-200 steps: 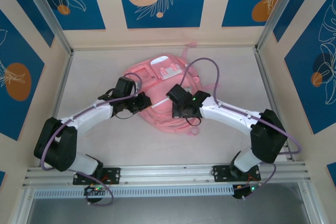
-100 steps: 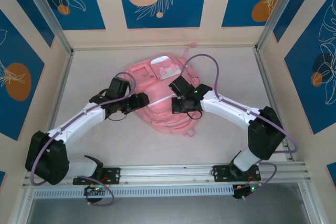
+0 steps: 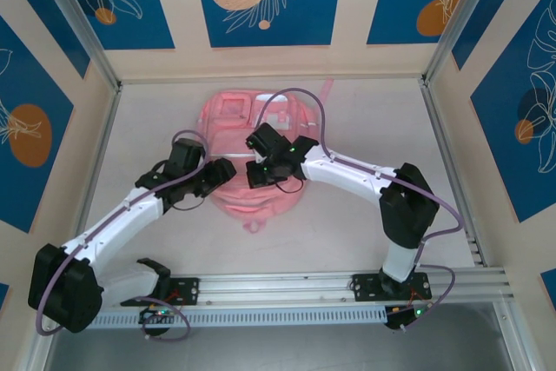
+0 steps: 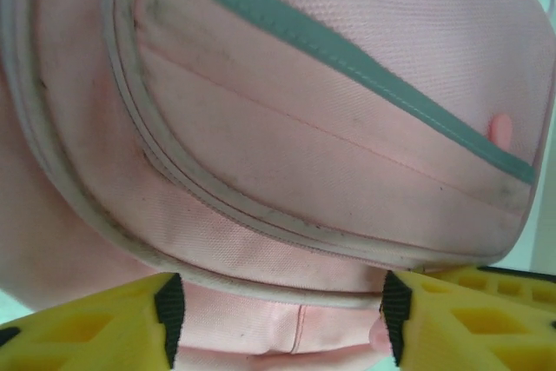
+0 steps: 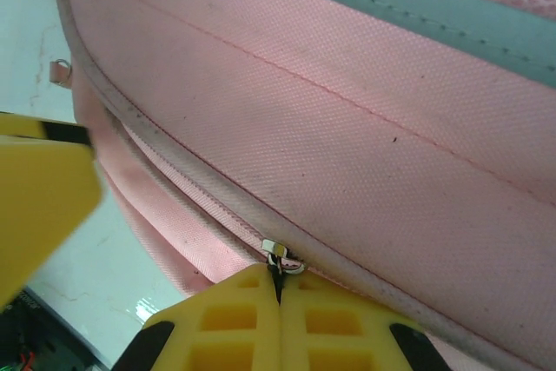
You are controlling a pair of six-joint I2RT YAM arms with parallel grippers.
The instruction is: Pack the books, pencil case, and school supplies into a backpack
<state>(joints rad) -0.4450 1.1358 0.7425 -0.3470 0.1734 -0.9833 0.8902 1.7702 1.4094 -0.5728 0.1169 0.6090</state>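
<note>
As my right pincer (image 5: 278,282), pinching the zip pull (image 5: 280,254), has dragged the backpack (image 3: 261,204) left, my left pincer (image 4: 278,306) now gapes around its edge.

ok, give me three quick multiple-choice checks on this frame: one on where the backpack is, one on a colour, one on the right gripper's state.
1. Where does the backpack lie?
A. middle of the table
B. against the right wall
C. hanging off the near rail

2. What colour is the zip stripe on it?
A. orange
B. muted teal-grey
C. black

3. The right gripper is:
A. wide open over bare table
B. shut on a yellow book
C. shut on the zip pull

Answers:
1 A: the top view shows it mid-table, well away from the side walls.
2 B: both wrist views show a teal-grey band across the pink fabric.
3 C: the right wrist view shows the fingers pressed together with the metal pull at their tips.
</note>
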